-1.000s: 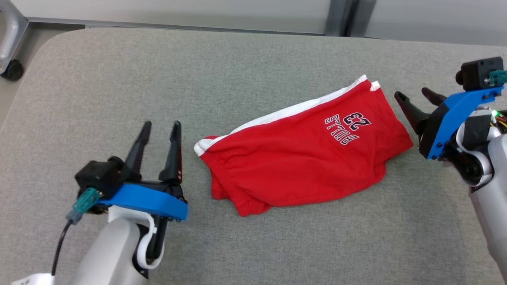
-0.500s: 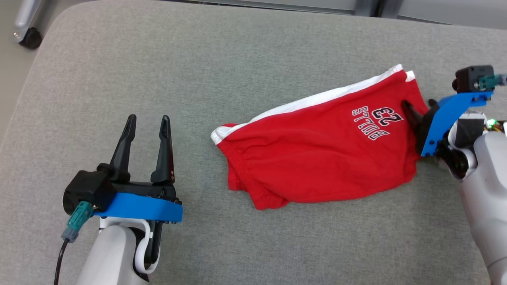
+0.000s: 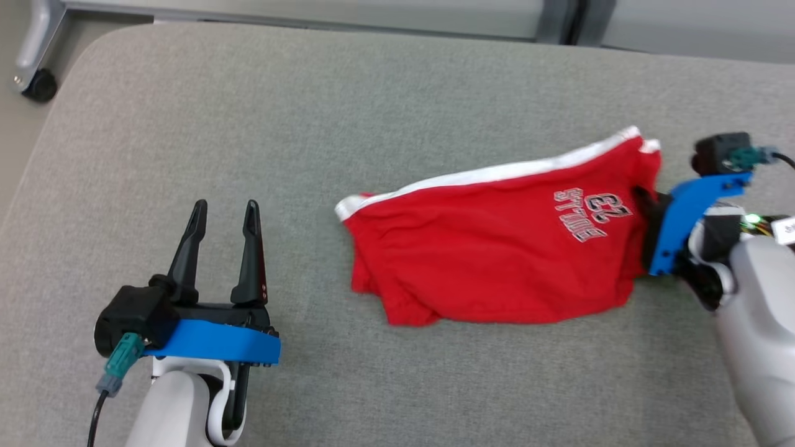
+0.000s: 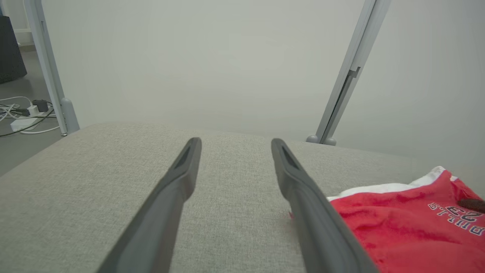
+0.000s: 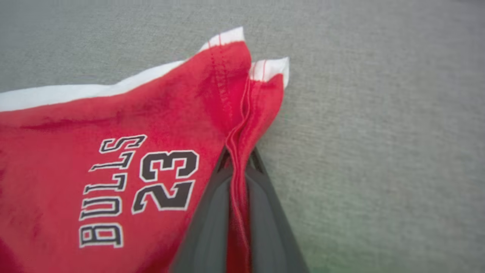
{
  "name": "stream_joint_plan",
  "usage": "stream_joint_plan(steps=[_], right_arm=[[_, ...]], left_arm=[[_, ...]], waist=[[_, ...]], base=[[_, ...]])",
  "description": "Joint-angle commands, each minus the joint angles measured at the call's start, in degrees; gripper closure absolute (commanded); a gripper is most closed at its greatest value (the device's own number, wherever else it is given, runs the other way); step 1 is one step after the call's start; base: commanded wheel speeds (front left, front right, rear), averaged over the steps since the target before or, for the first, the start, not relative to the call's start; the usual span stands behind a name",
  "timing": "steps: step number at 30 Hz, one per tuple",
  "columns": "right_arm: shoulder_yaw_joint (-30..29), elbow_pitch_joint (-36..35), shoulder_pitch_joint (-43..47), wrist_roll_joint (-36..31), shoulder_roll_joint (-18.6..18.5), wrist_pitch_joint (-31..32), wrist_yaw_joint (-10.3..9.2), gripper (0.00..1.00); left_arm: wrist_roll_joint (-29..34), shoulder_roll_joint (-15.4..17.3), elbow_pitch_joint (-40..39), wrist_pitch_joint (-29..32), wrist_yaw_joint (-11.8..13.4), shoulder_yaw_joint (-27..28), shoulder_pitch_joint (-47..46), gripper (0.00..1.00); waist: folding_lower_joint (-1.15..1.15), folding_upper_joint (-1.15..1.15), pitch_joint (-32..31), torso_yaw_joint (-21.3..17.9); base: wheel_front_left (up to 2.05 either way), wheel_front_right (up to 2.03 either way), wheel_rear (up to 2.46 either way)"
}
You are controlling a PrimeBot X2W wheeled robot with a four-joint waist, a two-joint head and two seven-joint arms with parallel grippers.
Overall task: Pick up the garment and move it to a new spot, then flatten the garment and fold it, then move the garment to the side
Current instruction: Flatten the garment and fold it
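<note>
At the right edge of the red shorts (image 3: 484, 261), pinching a fold with the right gripper (image 5: 238, 156); left gripper (image 3: 225, 206) spread, well apart, over grey cushion (image 3: 310, 124).

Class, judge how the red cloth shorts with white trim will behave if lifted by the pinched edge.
Probably floppy: the red cloth shorts with white trim pucker into a ridge inside the shut right pincer. Likely light: thin fabric. The free end may sag and drag.

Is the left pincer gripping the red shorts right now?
No, the left pincer stands open over the bare grey surface, apart from the red shorts.
</note>
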Motion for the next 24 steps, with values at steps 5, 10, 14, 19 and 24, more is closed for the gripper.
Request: stream_joint_plan(steps=[5, 10, 14, 19, 24], right_arm=[[-4.8, -4.8, 4.9, -3.4, -4.4, 0.3, -0.04, 1.0], [-11.7, -11.3, 9.0, -8.8, -5.7, 3.3, -0.03, 1.0], [-15.6, -17.7, 11.1, -12.3, -3.9, 7.9, -0.03, 1.0], [-14.6, -26.5, 11.8, -14.8, 1.2, 15.1, -0.02, 1.0], [-7.2, -31.3, 9.3, -13.6, 6.0, 19.6, -0.02, 1.0]], left_arm=[[1.4, 0.6, 0.0, -0.3, -0.4, -0.1, 1.8, 0.0], [1.9, 0.9, 0.8, -0.3, -0.5, -0.7, 3.1, 0.0], [2.1, 1.3, 1.4, -0.3, -0.5, -1.5, 3.5, 0.0], [1.9, 1.5, 1.5, -0.3, -0.5, -2.2, 3.4, 0.0], [1.4, 1.5, 1.5, -0.3, -0.5, -3.2, 2.6, 0.0]], waist=[[0.0, 0.0, -3.4, -2.6], [0.0, 0.0, -5.6, -3.6], [0.0, 0.0, -6.4, -3.9], [0.0, 0.0, -7.0, -3.4], [0.0, 0.0, -6.8, -2.1]], base=[[0.0, 0.0, 0.0], [0.0, 0.0, 0.0], [0.0, 0.0, 0.0], [0.0, 0.0, 0.0], [0.0, 0.0, 0.0]])
